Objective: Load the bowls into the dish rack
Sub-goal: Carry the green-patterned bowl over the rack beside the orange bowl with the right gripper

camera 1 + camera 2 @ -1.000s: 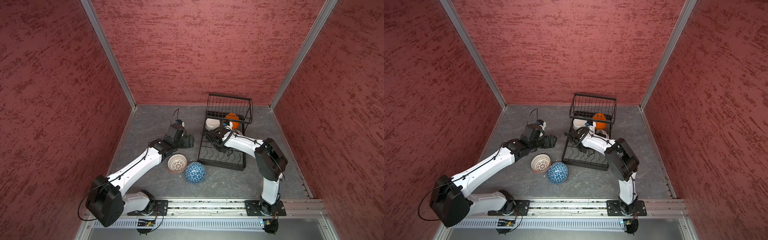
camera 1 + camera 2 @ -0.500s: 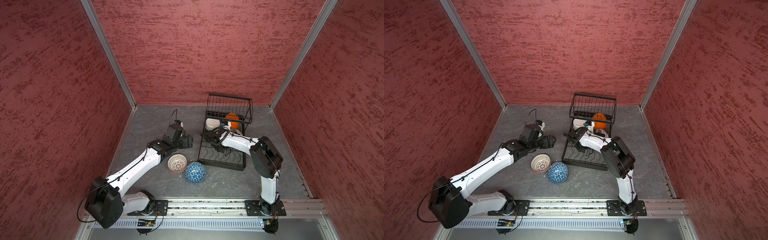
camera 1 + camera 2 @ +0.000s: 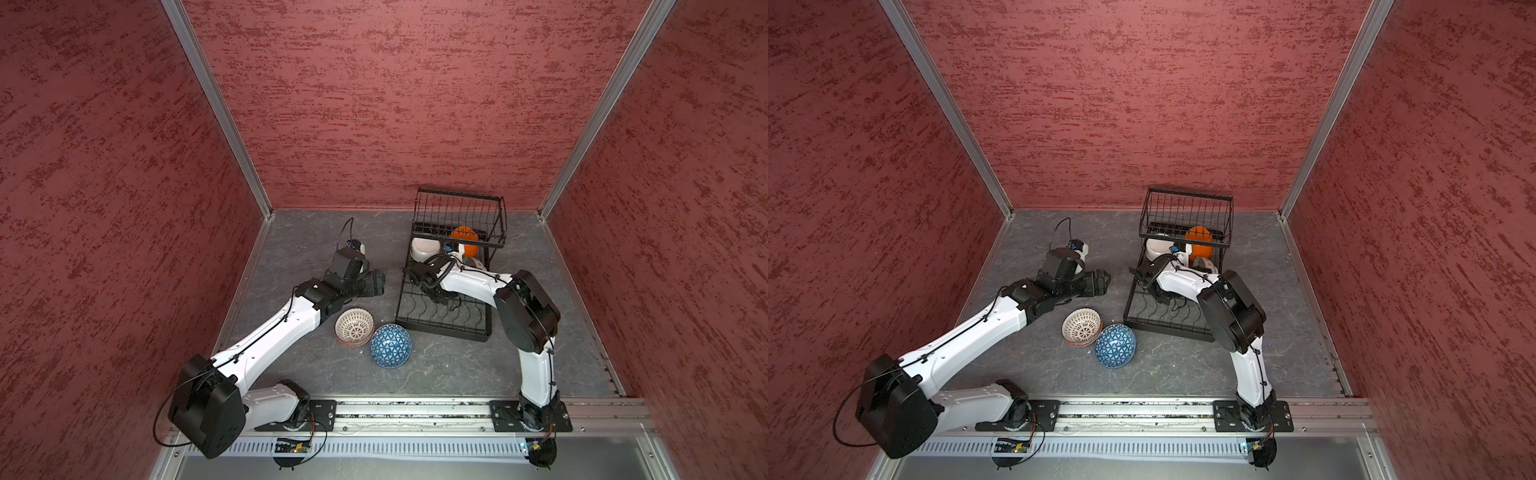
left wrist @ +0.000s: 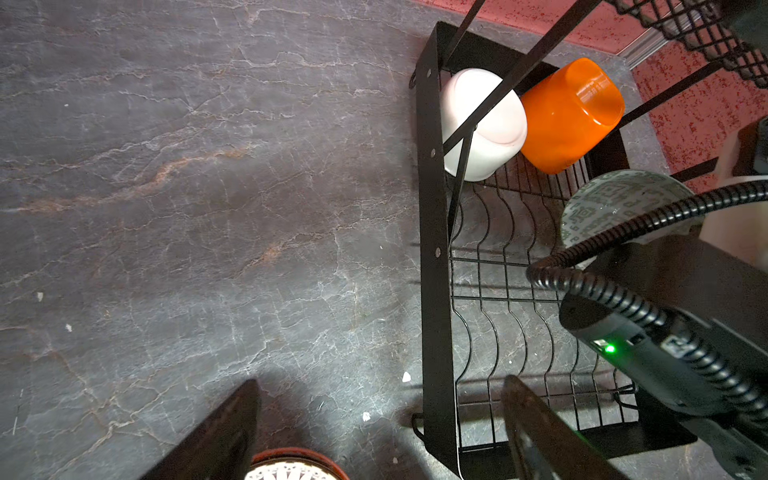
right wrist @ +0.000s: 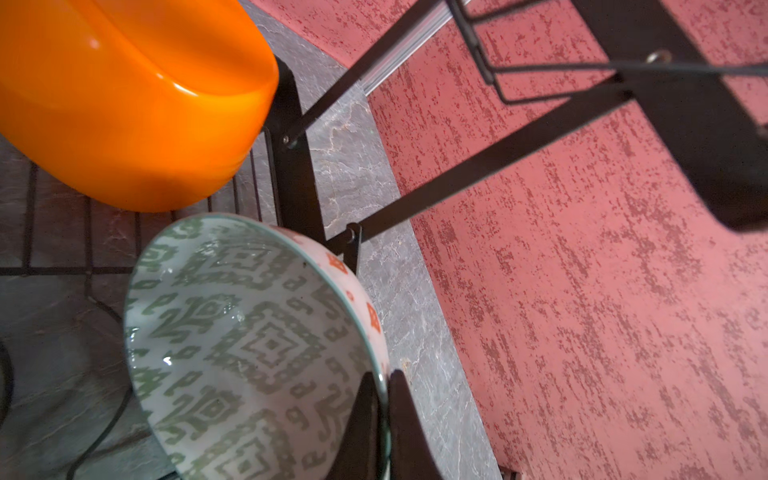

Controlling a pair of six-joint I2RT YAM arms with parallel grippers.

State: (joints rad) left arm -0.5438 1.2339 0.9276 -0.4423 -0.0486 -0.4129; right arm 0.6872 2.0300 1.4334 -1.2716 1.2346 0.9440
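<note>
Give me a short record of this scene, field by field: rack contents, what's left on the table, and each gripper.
Rack: black wire dish rack, far end holds plain white bowl and plain orange bowl
Right gripper: shut on rim of grey-green patterned bowl, inside rack
Left gripper: open, empty, above table beside rack
On grey table: red-and-white lattice bowl upright; blue triangle-patterned bowl upright

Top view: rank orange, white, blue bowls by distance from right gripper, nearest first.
1. orange bowl, at the dish rack's far end, beside the right gripper holding the green-patterned bowl.
2. white bowl, same end, further left.
3. blue bowl, on the table outside the rack, front left.
</note>
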